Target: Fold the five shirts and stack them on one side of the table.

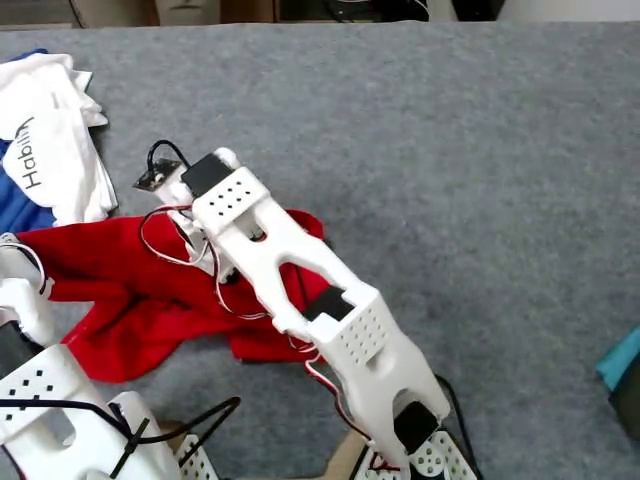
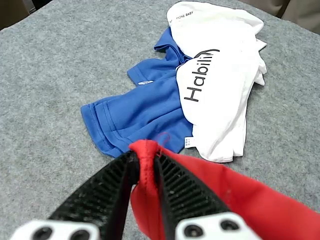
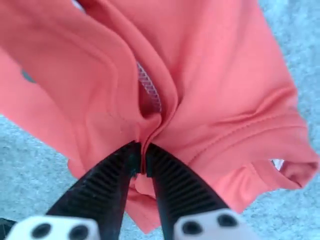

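Note:
A red shirt [image 1: 120,300] lies crumpled on the grey table [image 1: 450,150] at the near left. My left gripper [image 2: 145,157] is shut on a bunched edge of the red shirt [image 2: 225,195], at the side nearest the other shirts. My right gripper [image 3: 142,150] is shut on a fold of the red shirt [image 3: 210,85]; its arm [image 1: 290,260] reaches from the near edge across the cloth. Beyond the left gripper, a blue shirt [image 2: 145,107] lies spread out, with a white printed shirt [image 2: 220,85] overlapping it. The white shirt [image 1: 50,140] and the blue shirt [image 1: 15,205] sit at the table's far left.
A teal object [image 1: 622,365] pokes in at the right edge. Bare grey table stretches across the middle and right. The arm bases and loose cables [image 1: 180,425] crowd the near edge.

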Controlling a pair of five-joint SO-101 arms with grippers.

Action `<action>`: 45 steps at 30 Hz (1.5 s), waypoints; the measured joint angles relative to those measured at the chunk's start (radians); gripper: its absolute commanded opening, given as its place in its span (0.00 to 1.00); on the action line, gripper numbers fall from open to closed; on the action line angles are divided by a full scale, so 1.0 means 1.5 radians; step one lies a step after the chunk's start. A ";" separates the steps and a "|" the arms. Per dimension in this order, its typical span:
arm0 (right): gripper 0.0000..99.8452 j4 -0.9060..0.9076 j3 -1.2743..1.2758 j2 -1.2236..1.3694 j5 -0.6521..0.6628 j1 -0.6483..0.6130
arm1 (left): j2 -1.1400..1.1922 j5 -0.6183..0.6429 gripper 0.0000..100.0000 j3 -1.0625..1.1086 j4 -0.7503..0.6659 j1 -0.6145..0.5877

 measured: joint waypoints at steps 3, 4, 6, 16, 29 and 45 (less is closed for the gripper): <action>0.14 0.000 0.004 0.000 0.002 0.000 | 0.000 0.000 0.02 0.000 0.000 0.000; 0.15 0.000 0.009 0.000 0.004 0.000 | 0.000 0.000 0.02 0.000 0.000 0.000; 0.14 0.000 0.012 0.001 0.004 0.000 | 0.000 0.000 0.02 0.000 0.000 0.000; 0.05 0.000 0.015 0.000 0.004 0.000 | 0.000 0.000 0.02 0.000 0.000 0.000; 0.05 0.000 0.044 -0.071 0.004 -0.002 | 0.000 0.000 0.02 0.000 0.000 0.000; 0.08 -0.002 0.116 -0.072 0.004 -0.016 | 0.000 0.000 0.02 0.000 0.012 0.000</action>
